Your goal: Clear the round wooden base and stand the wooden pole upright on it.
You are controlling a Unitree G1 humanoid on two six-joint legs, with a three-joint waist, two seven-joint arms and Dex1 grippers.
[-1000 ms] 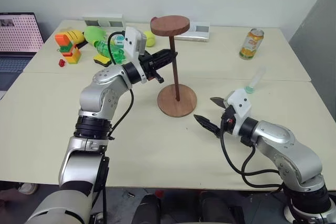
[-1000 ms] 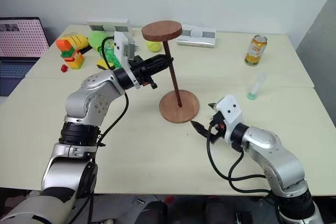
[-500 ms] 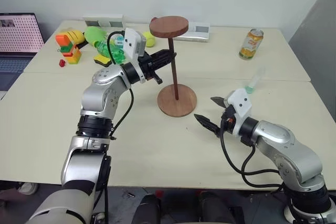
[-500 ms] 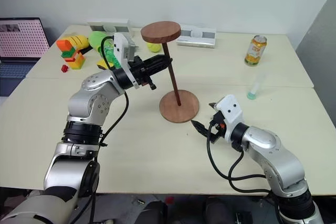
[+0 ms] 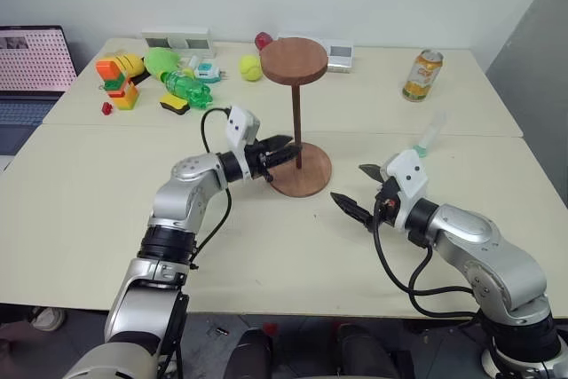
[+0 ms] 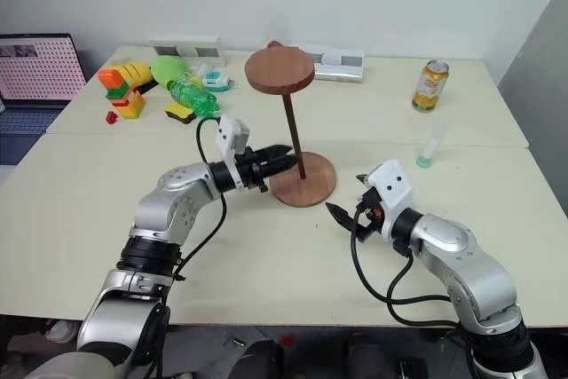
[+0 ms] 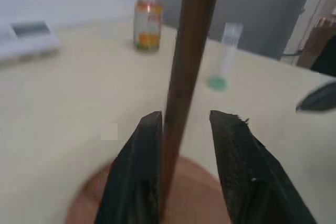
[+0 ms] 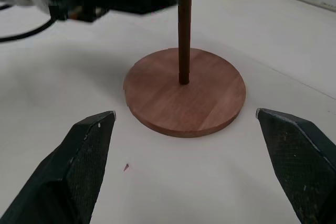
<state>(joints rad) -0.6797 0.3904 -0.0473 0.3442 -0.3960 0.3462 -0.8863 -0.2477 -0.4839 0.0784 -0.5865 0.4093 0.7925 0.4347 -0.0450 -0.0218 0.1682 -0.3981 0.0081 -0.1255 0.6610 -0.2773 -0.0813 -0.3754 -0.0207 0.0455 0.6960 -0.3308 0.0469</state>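
The round wooden base (image 5: 306, 181) lies flat on the table's middle. The wooden pole (image 5: 297, 122) stands upright at its centre, its smaller disc (image 5: 296, 61) on top. My left gripper (image 5: 286, 148) reaches in level just above the base. In the left wrist view its fingers (image 7: 144, 145) stand apart on either side of the pole (image 7: 191, 35), with a gap at one side, so it is open. My right gripper (image 5: 349, 183) rests open to the right of the base, nothing between its fingers; its wrist view faces the base (image 8: 210, 103).
A drink can (image 5: 422, 75) and a clear tube with a green end (image 5: 428, 138) stand at the right. Toys, a green bottle (image 5: 182, 88) and a tennis ball (image 5: 250, 67) crowd the far left, by a laptop (image 5: 31, 68). A white box (image 5: 337, 55) lies behind the pole.
My left gripper has slid down from high on the pole to just above the base, and its fingers have parted. The pole stands straighter. The right arm has not moved.
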